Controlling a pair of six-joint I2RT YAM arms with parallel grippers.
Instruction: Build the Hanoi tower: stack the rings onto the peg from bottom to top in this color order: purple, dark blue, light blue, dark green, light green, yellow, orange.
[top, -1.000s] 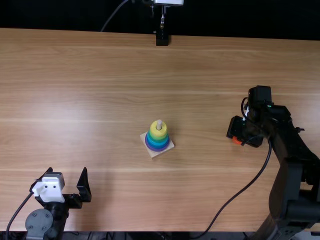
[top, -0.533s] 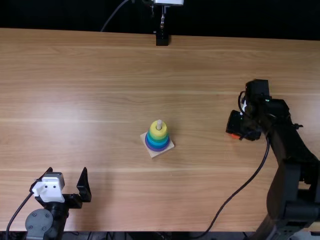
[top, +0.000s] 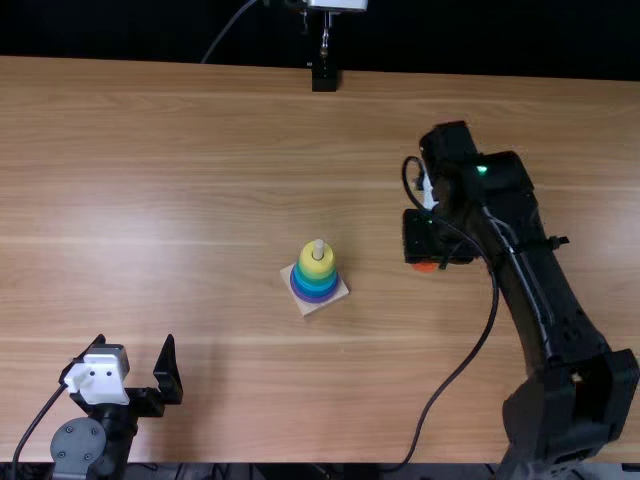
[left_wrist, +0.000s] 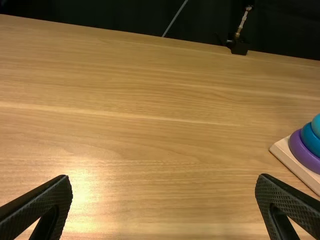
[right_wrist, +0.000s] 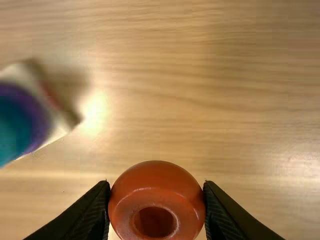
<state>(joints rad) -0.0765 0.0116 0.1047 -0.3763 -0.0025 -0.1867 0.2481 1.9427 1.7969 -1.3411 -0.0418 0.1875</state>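
Top view's got the right gripper (top: 437, 240) off to the right of the ring stack (top: 318, 262), orange ring (top: 425, 267) peeking out under it; right wrist view shows that one clamped on the ring, a finger on each side; the stack sits on its wooden base (top: 311, 307), purple at the bottom, yellow up top, peg tip (top: 318, 246) poking out; left gripper (top: 135, 342) is down near the table's (top: 230, 400) close edge, fingers spread wide, nothing between them.

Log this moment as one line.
Right gripper: holds orange ring; Left gripper: open, empty; Peg: yellow ring topmost; Pending: orange onto peg
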